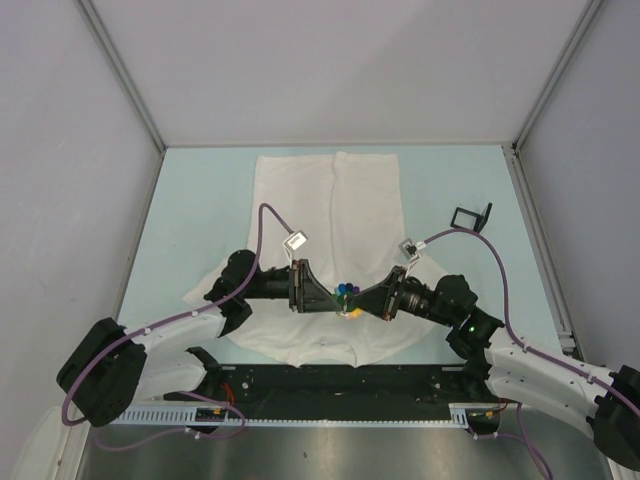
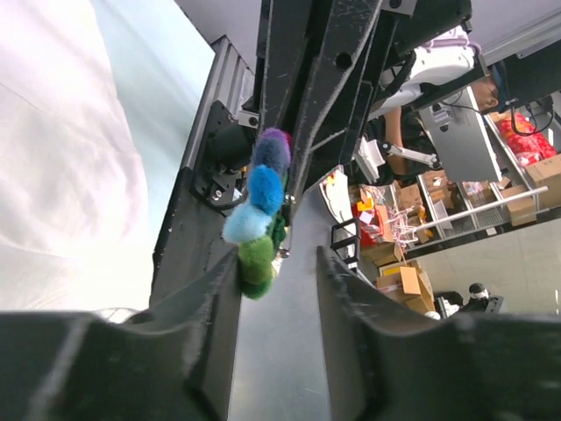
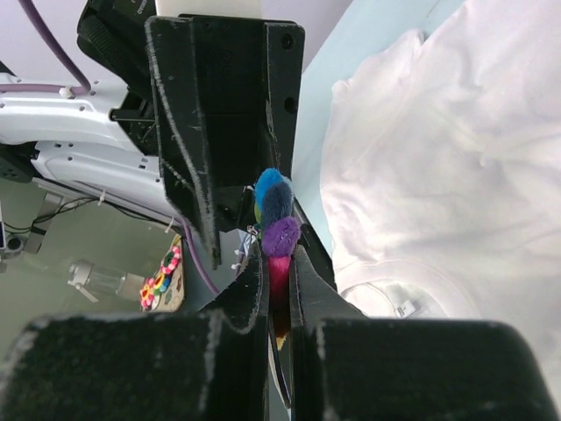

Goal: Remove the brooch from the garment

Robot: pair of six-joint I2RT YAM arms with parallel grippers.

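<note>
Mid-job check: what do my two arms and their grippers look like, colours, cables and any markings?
The left arm and right arm share one look: white links between bulky black joints, each with a purple cable looping to the wrist. The left gripper and right gripper are black with flat, scuffed fingers. A green light shows on the right arm only.

Brooch (image 3: 281, 235) lower half hidden between right jaws.
</note>
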